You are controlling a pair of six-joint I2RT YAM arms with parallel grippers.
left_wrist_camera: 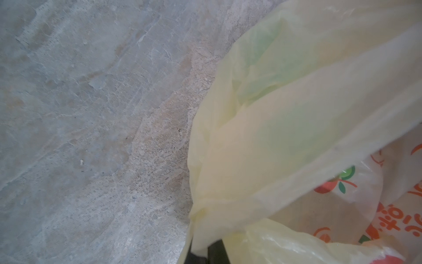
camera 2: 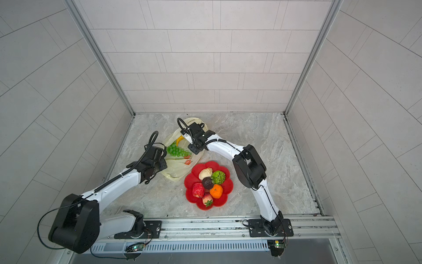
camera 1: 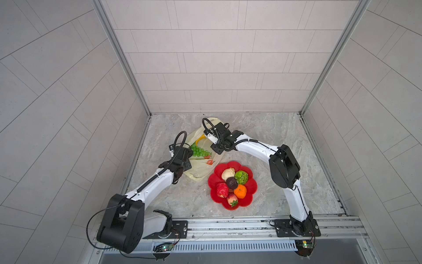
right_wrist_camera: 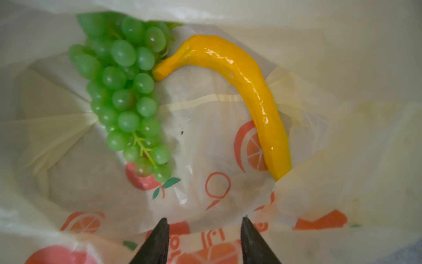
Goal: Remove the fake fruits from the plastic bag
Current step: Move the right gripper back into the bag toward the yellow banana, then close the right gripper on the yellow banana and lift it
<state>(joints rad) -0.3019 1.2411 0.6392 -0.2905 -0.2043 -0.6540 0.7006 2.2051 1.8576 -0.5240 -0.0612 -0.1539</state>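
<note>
**A:** Where are the fake fruits (camera 1: 232, 182) sitting right now?

**B:** Six are sitting on the red plate (camera 1: 219, 170). The banana (right_wrist_camera: 251, 75) and grape bunch (right_wrist_camera: 123, 91) are lying inside the plastic bag (camera 1: 201, 168), just beside the plate.

**A:** And the grippers?

**B:** The left gripper (left_wrist_camera: 212, 251) is pinching a bunched-up edge of the bag. The right gripper (right_wrist_camera: 204, 220) is hovering inside the bag's mouth, jaws spread, gripping nothing.

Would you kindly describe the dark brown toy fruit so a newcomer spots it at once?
On the grey marbled tabletop lies a red flower-shaped plate holding six toy fruits. The small dark brown fruit sits in the middle of them. It alone is dark; its neighbours are cream, green, orange and red.
</note>
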